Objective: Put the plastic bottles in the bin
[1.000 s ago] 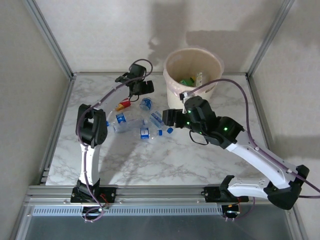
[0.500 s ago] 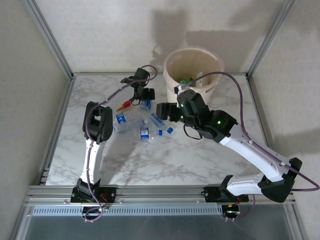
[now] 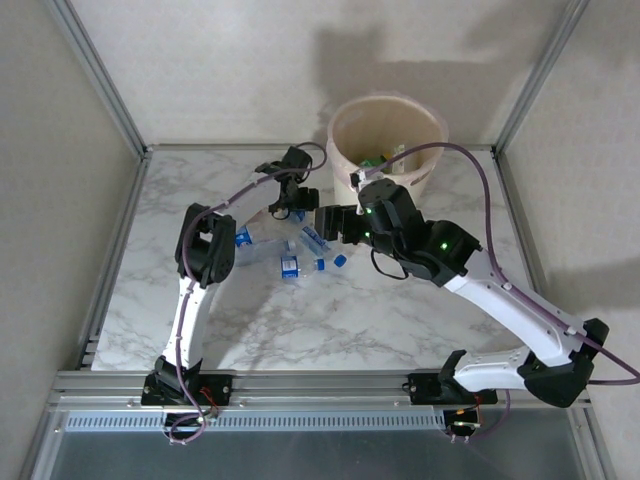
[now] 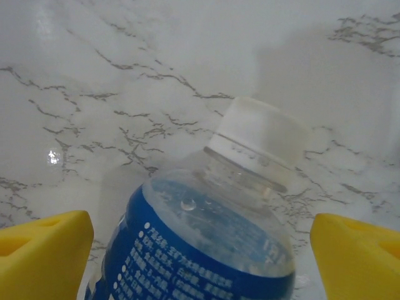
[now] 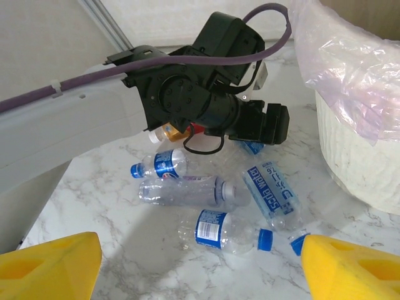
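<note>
From above, the round cream bin stood at the upper middle of the frame on a grey-veined marble table, its rim flaring wider than its base. A green bottle lay inside it. The loose plastic bottles lay in a crumpled cluster left of centre. The left gripper hung over the cluster's upper edge, and the right gripper was just beside it, lower left of the bin.

In the left wrist view, the left gripper stood wide, unclenched. Its soft yellow pads sat in the two lower corners. Between them lay a clear bottle with a glossy blue printed label and a pale ribbed cap. A gap showed on either side of it.

In the right wrist view, the right gripper was also spread, with nothing between its yellow foam pads. The bin's textured cream wall filled the right edge, under a thin, wrinkled pinkish bag. On the marble lay a crushed transparent bottle, a blue-capped bottle and a flattened bottle with a blue-lettered label. An orange-labelled bottle lay under the left arm's black wrist.
</note>
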You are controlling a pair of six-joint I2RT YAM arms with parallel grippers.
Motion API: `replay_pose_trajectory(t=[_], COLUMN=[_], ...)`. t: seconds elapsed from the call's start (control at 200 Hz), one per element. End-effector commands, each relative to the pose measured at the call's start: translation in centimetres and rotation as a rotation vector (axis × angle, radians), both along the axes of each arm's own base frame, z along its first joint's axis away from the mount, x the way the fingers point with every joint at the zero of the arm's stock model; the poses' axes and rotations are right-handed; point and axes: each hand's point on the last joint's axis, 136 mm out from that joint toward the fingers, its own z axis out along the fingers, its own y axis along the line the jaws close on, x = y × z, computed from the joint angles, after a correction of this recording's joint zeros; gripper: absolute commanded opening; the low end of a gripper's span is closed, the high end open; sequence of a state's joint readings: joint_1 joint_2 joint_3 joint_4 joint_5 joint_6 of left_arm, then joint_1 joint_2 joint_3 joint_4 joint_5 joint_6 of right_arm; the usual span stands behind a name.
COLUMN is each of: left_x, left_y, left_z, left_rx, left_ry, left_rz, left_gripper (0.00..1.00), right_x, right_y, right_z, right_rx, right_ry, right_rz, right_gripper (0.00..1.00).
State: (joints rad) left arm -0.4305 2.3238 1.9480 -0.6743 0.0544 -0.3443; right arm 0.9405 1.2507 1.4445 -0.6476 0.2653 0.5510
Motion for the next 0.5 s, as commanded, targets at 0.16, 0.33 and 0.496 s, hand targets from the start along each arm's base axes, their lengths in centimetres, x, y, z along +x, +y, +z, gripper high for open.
replay_pose_trajectory(t=[0.16, 0.33, 0.496], left_x=[-0.4, -0.7, -0.9], left_y=[0.8, 0.6, 0.7], left_z=[-1.5, -1.5, -0.7], left_rx=[0.021, 0.006, 0.011], left_ry=[0.025, 0.024, 0.014], left_rz=[0.041, 0.045, 0.038], left_gripper=[0.82, 0.75, 0.68], right_x=[-0.6, -0.7, -0.8], right_y=[-0.9, -1.1, -1.5], right_z=[0.3, 0.6, 0.9], right_rx=[0.047, 0.051, 0.072], right_ry=[0.001, 0.006, 0.002], right_rz=[-0.026, -0.037, -0.052], right_gripper=[0.81, 0.78, 0.77])
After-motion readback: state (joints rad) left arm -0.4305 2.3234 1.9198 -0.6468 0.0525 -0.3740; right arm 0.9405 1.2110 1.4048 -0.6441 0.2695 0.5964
